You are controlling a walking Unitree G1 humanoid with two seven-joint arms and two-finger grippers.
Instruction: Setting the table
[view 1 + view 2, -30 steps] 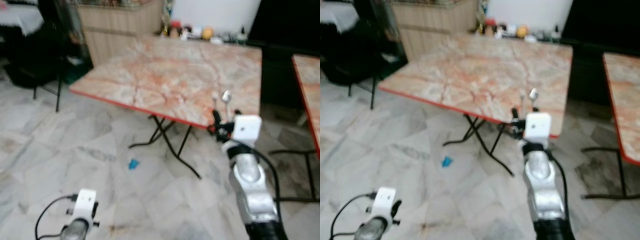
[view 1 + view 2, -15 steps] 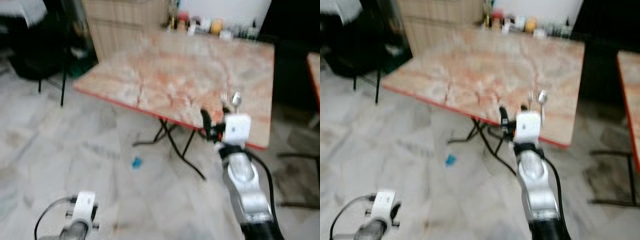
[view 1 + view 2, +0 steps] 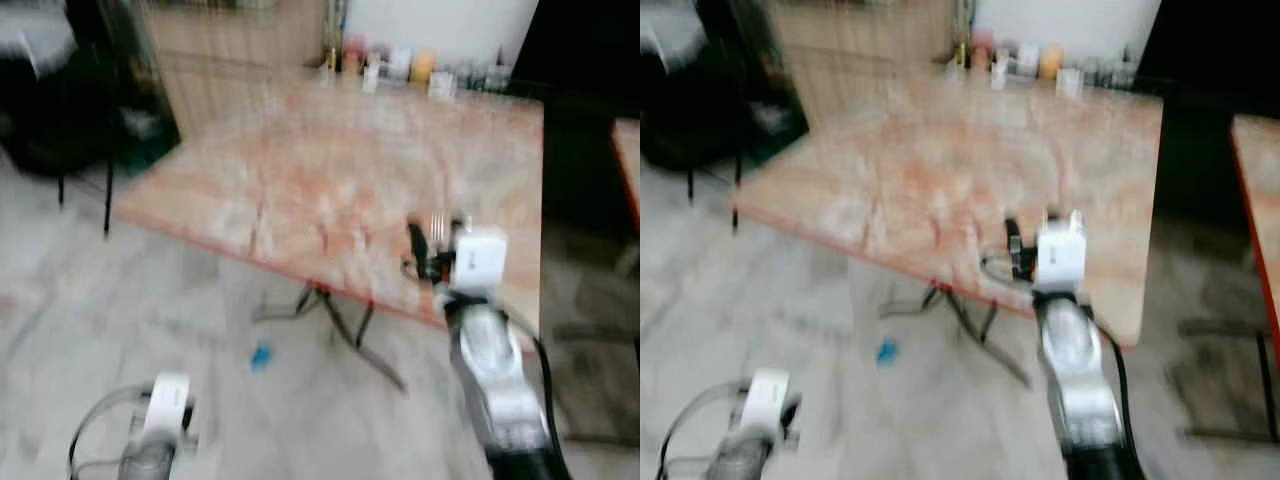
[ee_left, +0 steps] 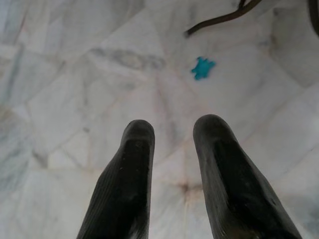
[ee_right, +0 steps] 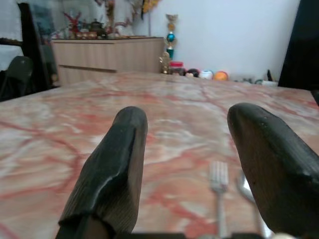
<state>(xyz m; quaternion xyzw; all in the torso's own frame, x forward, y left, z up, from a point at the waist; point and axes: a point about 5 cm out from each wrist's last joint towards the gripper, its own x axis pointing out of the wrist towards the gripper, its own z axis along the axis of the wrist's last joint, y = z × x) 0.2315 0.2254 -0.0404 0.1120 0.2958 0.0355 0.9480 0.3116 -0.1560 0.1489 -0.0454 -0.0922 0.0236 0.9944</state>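
A marble-patterned table [image 3: 330, 170] with a red edge stands ahead, blurred in both eye views. A silver fork [image 5: 218, 177] and a spoon [image 5: 245, 186] lie side by side near its front right edge; one finger partly hides the spoon. My right gripper [image 5: 188, 117] is raised well above the table top just short of them, open and holding nothing. In the left eye view my right gripper [image 3: 430, 247] is over the table's near edge. My left gripper [image 4: 175, 124] hangs low over the marble floor, open and holding nothing.
Small jars and bottles [image 3: 400, 65] line the table's far edge. A second table [image 3: 625, 150] stands at the right, and a wooden cabinet [image 3: 230, 50] and a dark chair [image 3: 60, 110] at the back left. Folding table legs [image 3: 340, 320] and a blue scrap [image 4: 203, 67] are on the floor.
The camera has moved closer and the picture is more blurred. My right gripper has come over the table's near edge, nearer the fork and spoon. The left arm still hangs low.
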